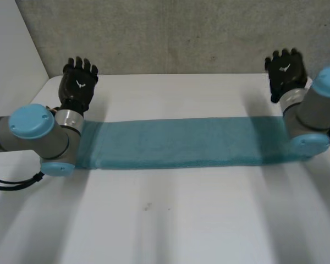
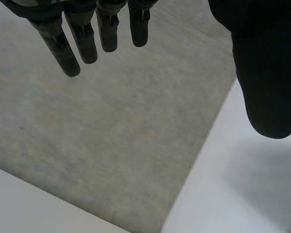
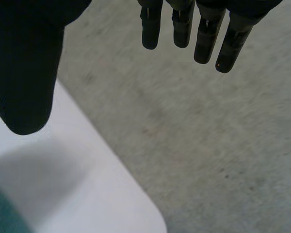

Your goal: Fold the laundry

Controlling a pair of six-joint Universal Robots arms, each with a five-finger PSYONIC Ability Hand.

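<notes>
Hands first: left hand (image 1: 78, 83), fingers (image 2: 63, 46) straight and well apart from the thumb, holding nothing, poised above the far left part of the bench (image 1: 170, 220). Right hand (image 1: 286, 70), fingers (image 3: 184, 26) likewise straight and apart from the thumb, empty, above the far right corner of the bench. Neither hand touches cloth. Item of laundry: one teal towel (image 1: 181, 142), lying flat across the bench as a long narrow band, with the left arm over one short end and the right arm over the other. We judge from the band's narrowness and its thick near edge that a lengthwise fold is already made, though we cannot tell how many layers lie there. Remaining, as we judge it: bringing the short ends together, perhaps more than once, to make a compact stack. Beyond the bench: grey floor (image 1: 181, 33). We rate the task as partly done, with the crosswise folds outstanding.
</notes>
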